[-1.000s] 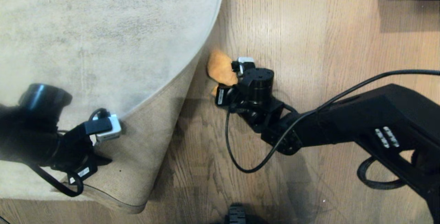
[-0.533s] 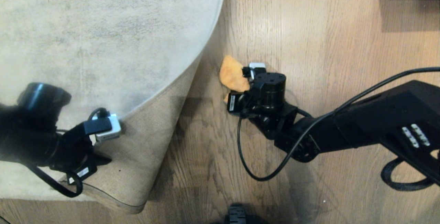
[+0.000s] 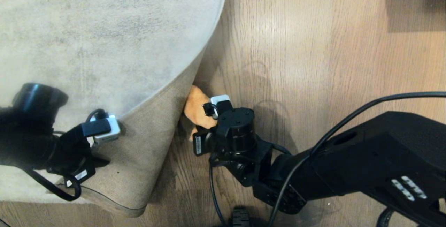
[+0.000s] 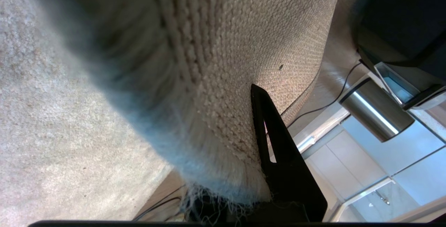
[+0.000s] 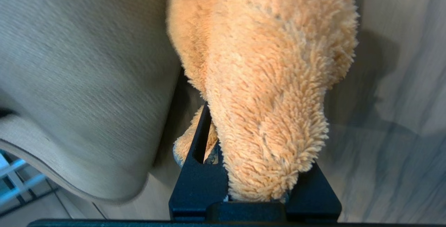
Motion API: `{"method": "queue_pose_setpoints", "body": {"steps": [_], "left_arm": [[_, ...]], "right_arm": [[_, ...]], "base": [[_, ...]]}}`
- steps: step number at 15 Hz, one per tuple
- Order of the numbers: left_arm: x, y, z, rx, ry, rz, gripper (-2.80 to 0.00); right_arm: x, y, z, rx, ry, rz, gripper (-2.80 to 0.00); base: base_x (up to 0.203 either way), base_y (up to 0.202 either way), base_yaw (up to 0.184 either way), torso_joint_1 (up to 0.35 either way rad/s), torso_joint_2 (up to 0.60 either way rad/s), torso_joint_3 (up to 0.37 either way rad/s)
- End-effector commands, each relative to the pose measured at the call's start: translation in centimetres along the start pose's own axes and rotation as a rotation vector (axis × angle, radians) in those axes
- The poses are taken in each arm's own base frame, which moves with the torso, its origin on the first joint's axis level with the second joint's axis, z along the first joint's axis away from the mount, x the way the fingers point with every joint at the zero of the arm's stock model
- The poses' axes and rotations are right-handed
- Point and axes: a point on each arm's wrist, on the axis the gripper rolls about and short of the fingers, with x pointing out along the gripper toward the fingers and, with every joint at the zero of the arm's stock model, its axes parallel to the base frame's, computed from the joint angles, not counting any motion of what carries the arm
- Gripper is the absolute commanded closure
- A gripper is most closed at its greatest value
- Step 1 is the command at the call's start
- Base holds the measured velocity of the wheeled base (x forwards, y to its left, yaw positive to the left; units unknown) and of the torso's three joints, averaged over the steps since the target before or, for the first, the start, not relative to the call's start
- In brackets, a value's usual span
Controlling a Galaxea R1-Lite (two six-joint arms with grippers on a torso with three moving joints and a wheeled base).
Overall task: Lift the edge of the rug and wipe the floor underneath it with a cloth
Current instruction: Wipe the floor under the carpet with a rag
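The right pincer (image 3: 204,124), clamped on the cloth (image 3: 195,110), has swung across the floor (image 3: 313,63) in the last second — from out on the bare planks, up towards one o'clock of where it is now, down and in towards seven o'clock. The cloth now sits tucked against the raised rug edge (image 3: 190,80), its far end partly hidden under the tan backing. In the right wrist view the fluffy cloth (image 5: 271,91) fills the gap between the two black fingers and is held up off the wood, with the lifted backing just beside it.

The left pincer (image 3: 95,160) has not shifted. It stays closed on the rug corner at about nine o'clock of the cloth, holding the flap folded back so the woven underside faces up; the left wrist view shows one finger (image 4: 275,146) pressed against that weave.

So the cloth has moved from open floor to above the strip the rug normally covers — which is the part that counts. My reading is that wiping is well underway, with the shadowed ground deeper under the flap likely still to be covered while the left side keeps the edge up.
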Motion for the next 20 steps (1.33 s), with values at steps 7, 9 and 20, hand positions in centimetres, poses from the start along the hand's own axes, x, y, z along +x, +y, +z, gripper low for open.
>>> {"method": "queue_pose_setpoints", "body": {"steps": [7,9,20], "left_arm": [[0.3,-0.6,-0.4,0.001,0.016,-0.024,0.0],[0.3,-0.6,-0.5,-0.001,0.018,-0.024,0.0],[0.4,-0.1,-2.2,-0.068,0.058,-0.017,0.0]], "right_arm": [[0.6,0.4,-1.7,0.036,-0.022,0.011,0.0],[0.4,0.3,-2.0,0.034,-0.014,0.006,0.0],[2.1,-0.2,-7.1,0.035,0.028,-0.005,0.0]], "base": [[0.0,0.0,0.0,0.0,0.0,0.0],[0.0,0.0,0.0,0.0,0.0,0.0],[0.0,0.0,0.0,0.0,0.0,0.0]]}}
